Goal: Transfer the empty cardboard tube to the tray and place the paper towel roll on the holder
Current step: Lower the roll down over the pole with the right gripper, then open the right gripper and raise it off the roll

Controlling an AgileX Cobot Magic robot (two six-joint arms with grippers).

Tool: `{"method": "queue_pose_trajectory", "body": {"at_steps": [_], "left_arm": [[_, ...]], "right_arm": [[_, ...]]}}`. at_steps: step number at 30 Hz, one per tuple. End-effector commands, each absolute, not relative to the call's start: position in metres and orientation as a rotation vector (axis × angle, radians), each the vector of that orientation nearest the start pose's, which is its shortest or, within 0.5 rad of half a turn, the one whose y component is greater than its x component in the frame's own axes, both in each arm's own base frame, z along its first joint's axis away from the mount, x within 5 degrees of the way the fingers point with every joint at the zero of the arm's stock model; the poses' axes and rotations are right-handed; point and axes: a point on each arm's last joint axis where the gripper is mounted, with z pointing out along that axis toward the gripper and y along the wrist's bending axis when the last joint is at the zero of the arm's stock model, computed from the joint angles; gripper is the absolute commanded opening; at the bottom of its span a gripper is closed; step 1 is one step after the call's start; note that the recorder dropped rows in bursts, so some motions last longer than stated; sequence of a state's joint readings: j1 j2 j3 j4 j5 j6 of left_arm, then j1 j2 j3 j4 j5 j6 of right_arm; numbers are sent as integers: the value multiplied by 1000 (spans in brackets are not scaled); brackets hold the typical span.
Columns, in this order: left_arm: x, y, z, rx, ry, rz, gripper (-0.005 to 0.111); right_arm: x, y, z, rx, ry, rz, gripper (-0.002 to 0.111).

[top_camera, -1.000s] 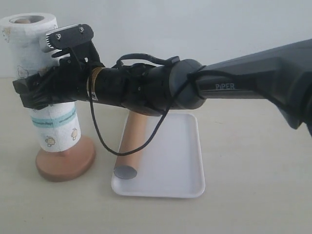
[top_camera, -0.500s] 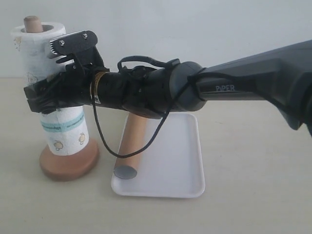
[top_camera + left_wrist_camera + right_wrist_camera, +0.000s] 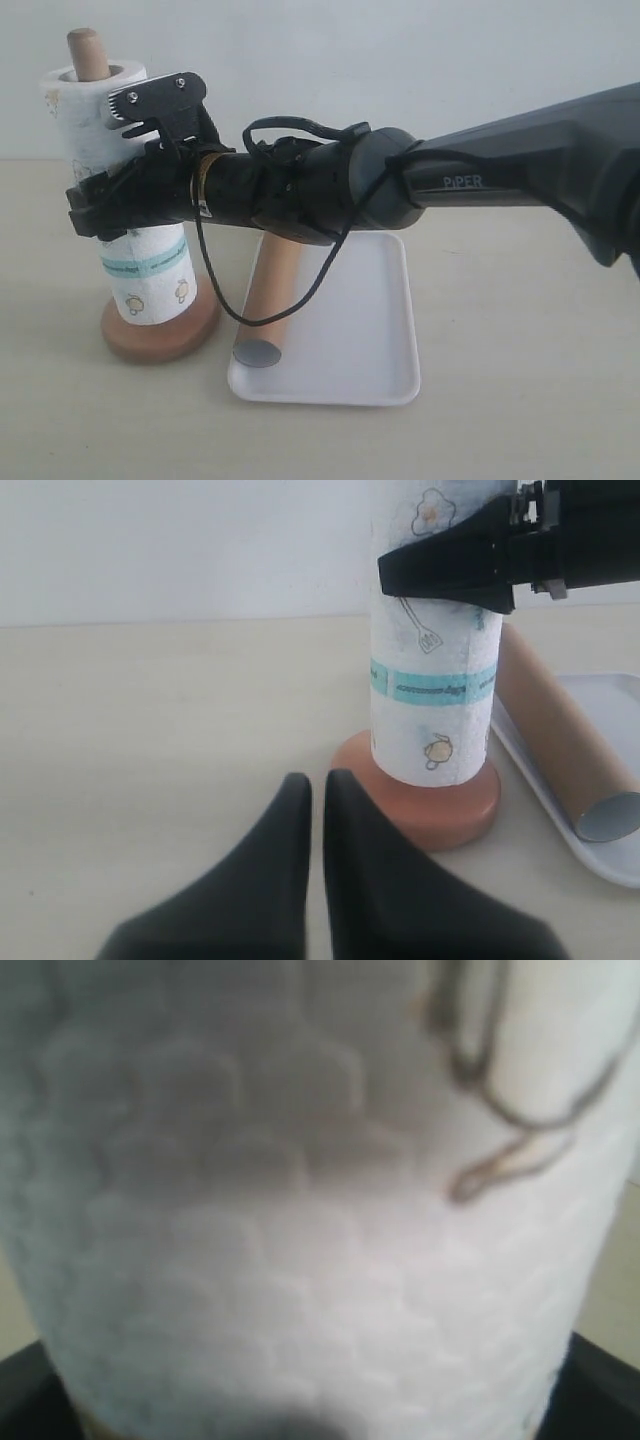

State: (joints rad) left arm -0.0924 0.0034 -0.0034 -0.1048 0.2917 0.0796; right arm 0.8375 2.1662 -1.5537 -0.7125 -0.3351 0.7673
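The paper towel roll stands upright over the holder's post, whose rounded top pokes out above the core. The roll's lower end is down at the holder's disc base. My right gripper reaches across from the right and is around the roll's middle. The roll's embossed paper fills the right wrist view. The empty cardboard tube lies lengthwise along the left side of the tray. My left gripper is shut and empty, above the table, a short way from the holder base.
The right arm's long black forearm spans the scene above the tray, with a loose black cable hanging beside the roll. A pale wall stands behind the beige table.
The roll has slid down the post, so the post top now sticks out above it. Roll, holder and right gripper have shifted a little to the right.
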Motion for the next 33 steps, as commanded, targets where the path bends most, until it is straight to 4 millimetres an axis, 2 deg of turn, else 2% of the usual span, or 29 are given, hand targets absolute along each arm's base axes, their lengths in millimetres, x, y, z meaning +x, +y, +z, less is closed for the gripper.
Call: {"method": "queue_pose_trajectory", "body": {"at_steps": [1, 4, 8, 18, 33], "left_arm": [[54, -8, 187, 82, 1774, -109, 4], [54, -8, 187, 82, 1774, -109, 4], [54, -8, 187, 82, 1774, -109, 4], [54, -8, 187, 82, 1774, -109, 4], [54, -8, 187, 82, 1774, -109, 4]], "right_arm": [[324, 386, 210, -811, 1733, 856, 90], [324, 386, 209, -811, 1743, 846, 94], [324, 386, 212, -772, 1764, 876, 95], [320, 374, 252, -746, 1737, 817, 95], [320, 371, 255, -729, 1758, 796, 95]]}}
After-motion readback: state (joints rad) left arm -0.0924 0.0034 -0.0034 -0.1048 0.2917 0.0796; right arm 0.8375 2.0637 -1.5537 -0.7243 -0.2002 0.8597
